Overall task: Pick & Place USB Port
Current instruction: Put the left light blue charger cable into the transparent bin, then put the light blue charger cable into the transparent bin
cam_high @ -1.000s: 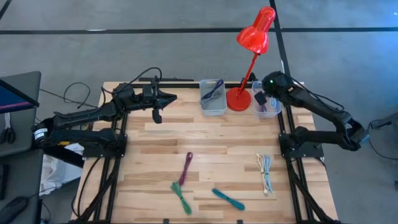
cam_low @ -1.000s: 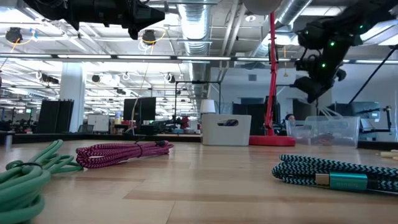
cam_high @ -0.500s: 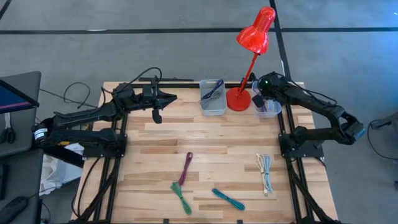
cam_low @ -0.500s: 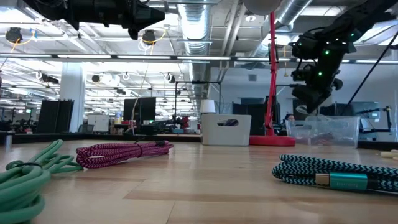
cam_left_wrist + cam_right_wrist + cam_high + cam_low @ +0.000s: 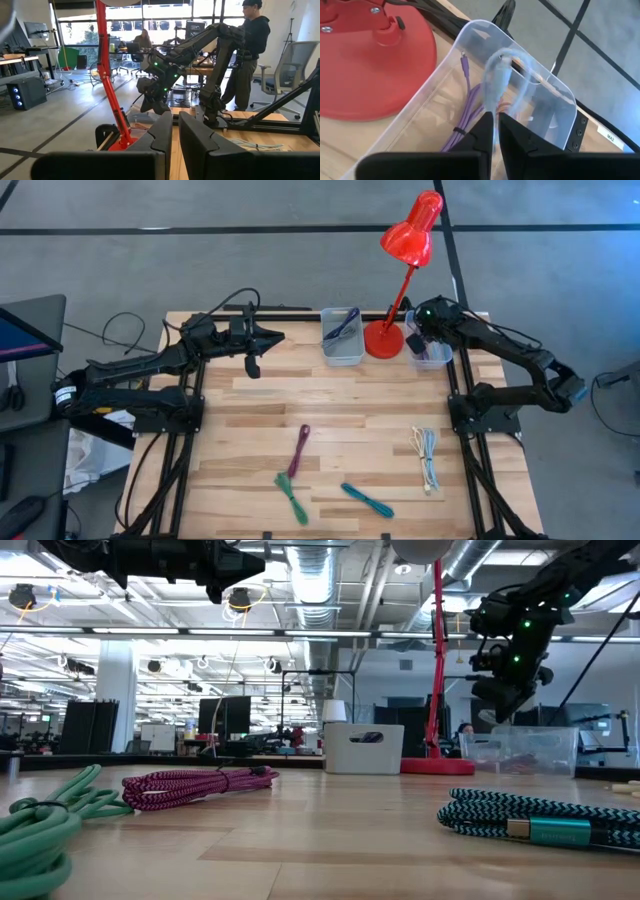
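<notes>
A red desk lamp [image 5: 408,255] stands on the wooden table's [image 5: 340,420] far edge.

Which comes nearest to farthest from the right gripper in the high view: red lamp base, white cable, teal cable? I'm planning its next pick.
From the right gripper, over the clear bin at the table's back:
1. Red lamp base, right beside it.
2. White cable, front right.
3. Teal cable, front edge, more central.

Clear plastic bin [image 5: 470,90], wood table [image 5: 330,415]

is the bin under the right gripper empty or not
Not empty: the right wrist view shows a purple cable lying inside the clear bin.
</notes>
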Controlling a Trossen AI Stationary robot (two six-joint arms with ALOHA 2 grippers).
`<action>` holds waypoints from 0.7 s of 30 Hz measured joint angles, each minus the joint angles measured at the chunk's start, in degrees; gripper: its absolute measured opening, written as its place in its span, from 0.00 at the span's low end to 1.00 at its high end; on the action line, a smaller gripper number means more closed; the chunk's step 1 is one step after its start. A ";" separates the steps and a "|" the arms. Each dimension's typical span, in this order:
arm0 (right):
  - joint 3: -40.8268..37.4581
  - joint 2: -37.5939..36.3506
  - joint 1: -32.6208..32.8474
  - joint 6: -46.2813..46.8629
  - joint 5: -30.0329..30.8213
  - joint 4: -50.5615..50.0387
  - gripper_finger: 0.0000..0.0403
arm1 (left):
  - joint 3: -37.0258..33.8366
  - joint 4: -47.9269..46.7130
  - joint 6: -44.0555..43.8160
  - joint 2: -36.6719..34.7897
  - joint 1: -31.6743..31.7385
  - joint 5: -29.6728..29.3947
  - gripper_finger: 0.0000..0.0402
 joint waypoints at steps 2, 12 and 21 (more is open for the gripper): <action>0.00 -0.01 0.09 -0.01 -0.02 0.00 0.06 | 0.00 0.00 0.00 0.00 0.00 0.00 0.08; 0.30 -4.41 2.03 1.81 -1.50 -2.15 0.09 | 0.00 0.00 0.00 0.00 0.00 0.00 0.08; 5.73 -11.87 10.68 11.83 -3.06 -22.12 0.07 | 0.00 0.00 0.42 0.00 0.00 0.00 0.08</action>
